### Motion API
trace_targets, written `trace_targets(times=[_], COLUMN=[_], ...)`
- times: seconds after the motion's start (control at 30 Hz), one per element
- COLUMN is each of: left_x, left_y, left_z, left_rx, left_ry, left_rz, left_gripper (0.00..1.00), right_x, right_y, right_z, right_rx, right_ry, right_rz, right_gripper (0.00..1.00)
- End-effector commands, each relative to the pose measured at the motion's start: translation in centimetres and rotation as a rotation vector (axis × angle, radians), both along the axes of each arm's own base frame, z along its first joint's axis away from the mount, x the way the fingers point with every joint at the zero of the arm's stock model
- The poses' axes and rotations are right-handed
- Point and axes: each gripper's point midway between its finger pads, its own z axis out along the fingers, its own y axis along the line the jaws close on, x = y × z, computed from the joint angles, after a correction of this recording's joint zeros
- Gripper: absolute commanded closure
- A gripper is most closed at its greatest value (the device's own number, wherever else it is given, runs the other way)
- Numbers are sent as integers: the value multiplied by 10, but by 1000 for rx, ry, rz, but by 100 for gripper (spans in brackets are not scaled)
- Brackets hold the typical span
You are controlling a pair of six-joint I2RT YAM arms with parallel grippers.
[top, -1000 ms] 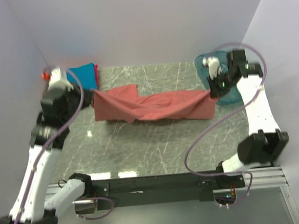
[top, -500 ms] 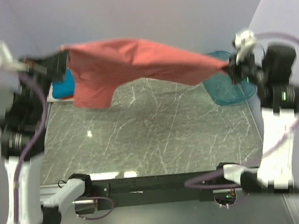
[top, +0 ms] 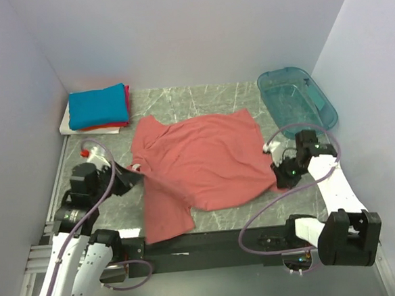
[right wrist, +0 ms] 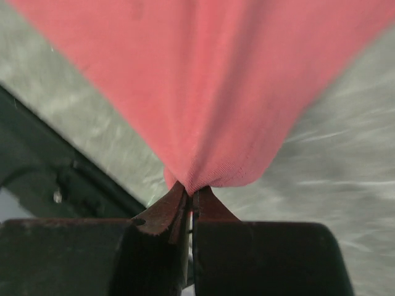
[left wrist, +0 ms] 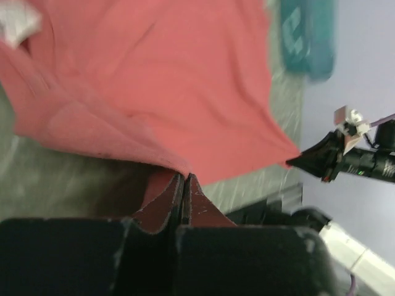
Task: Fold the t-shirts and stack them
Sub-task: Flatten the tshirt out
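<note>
Left jaws and right jaws are each pressed together on an edge of the salmon-pink t-shirt [top: 202, 164]. The shirt lies spread open and unfolded across the bench [top: 194, 101] between the two arms. Its near-left part is rumpled and reaches the bench's front edge. A folded blue t-shirt [top: 98, 105] tops the stack at the far-left corner. Step in hand: laying the shirt flat. The next move probably calls for letting go, smoothing the rumpled flap, then regrasping for the first fold.
</note>
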Motion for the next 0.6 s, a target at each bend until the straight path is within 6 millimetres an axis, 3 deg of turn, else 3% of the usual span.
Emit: trace_targets(times=[0.0, 0.2, 0.27, 0.3, 0.33, 0.4, 0.43, 0.47, 0.53, 0.57], left_x=[-24, -50, -61, -64, -64, -58, -54, -45, -32, -23], left_y=[-19, -27, -28, -26, -20, -7, -1, 17, 29, 32], left_z=[-24, -66, -78, -81, -79, -69, -58, -38, -8, 2], left_rx=[-90, -98, -85, -72, -42, 26, 60, 133, 175, 190], left_ry=[121, 291, 344, 359, 363, 319, 282, 208, 112, 55], left_rz=[-100, -154, -177, -171, -140, -89, -59, 18, 84, 102], left_gripper=[99, 99, 86, 78, 66, 57, 45, 39, 27, 26], right_x=[-13, -28, -23, -19, -14, -1, 5, 15, 30, 42], right_y=[-12, -24, -29, -32, -35, -36, -32, -31, -24, -17], right_z=[-7, -17, -17, -15, -13, 1, 8, 22, 35, 47], right_rx=[-76, -137, -165, -180, -199, -198, -177, -168, -123, -78], right_ry=[0, 87, 74, 61, 43, -13, -38, -84, -126, -164], right_rz=[91, 131, 119, 98, 87, 58, 51, 40, 9, 0], right_gripper=[100, 100, 99, 85, 78, 62, 58, 54, 48, 47])
